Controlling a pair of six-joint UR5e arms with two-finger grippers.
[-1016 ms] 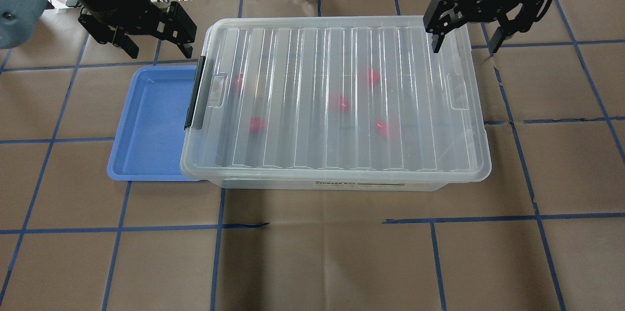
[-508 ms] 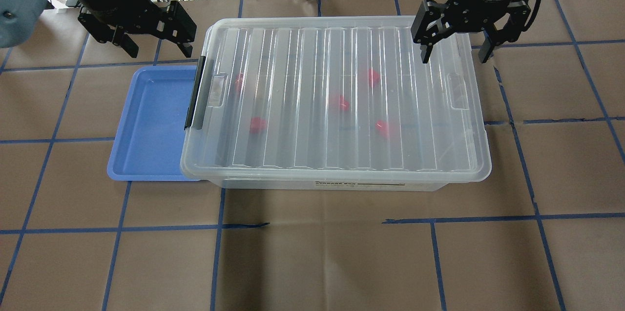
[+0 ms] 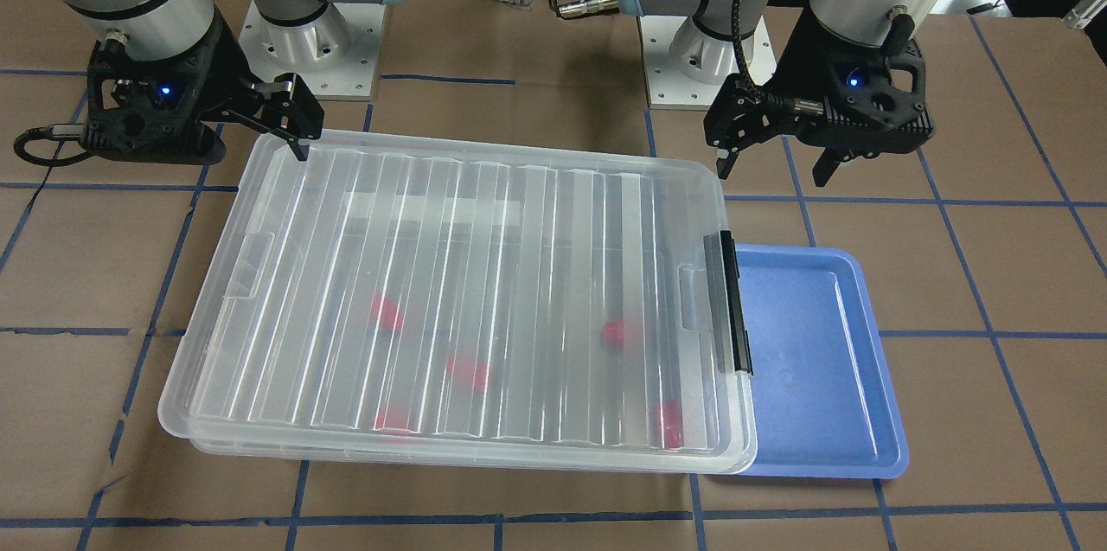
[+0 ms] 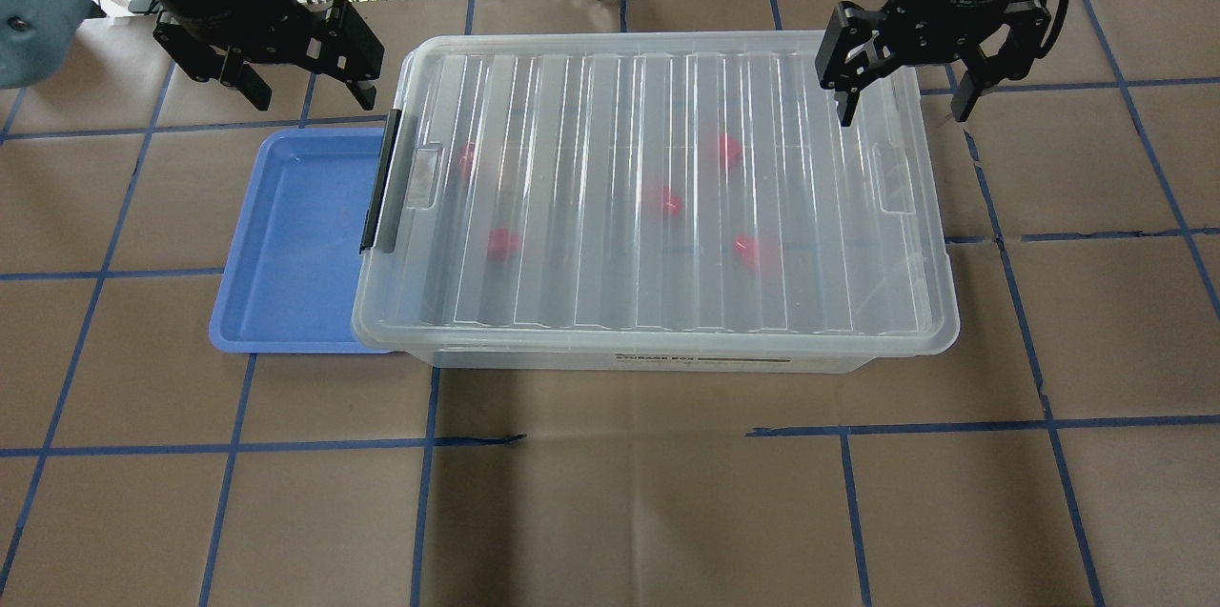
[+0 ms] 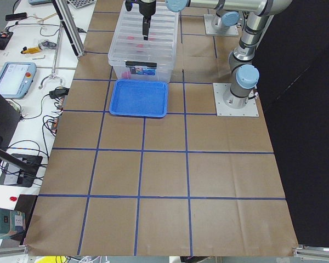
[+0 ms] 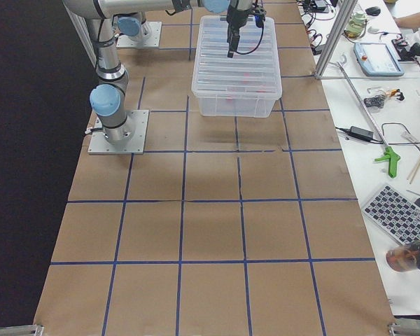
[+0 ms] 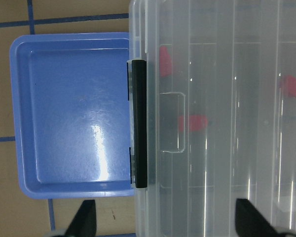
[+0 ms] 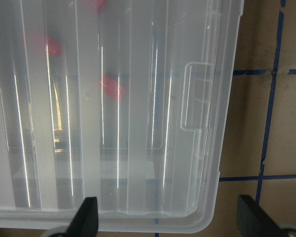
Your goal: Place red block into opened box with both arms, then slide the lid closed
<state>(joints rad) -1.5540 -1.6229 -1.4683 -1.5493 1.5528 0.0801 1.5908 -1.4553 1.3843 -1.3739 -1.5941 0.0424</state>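
Box [image 4: 534, 361] on desk [image 4: 610, 502], nearward of both end effectors; lid [image 4: 591, 288] covers it, flush seating unclear. Five red blocks [image 4: 661, 199] inside, under lid. Blue tray [image 4: 295, 235] just nearward of left end effector [image 4: 310, 100], released, empty. Right end effector [image 4: 904, 113] released, empty, straddling lid's far corner. Risk: descent there presses corner, tilts lid or shoves box into tray.

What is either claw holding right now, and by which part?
Nothing. The left claw and the right claw are both open and empty, near the far corners of the lid.
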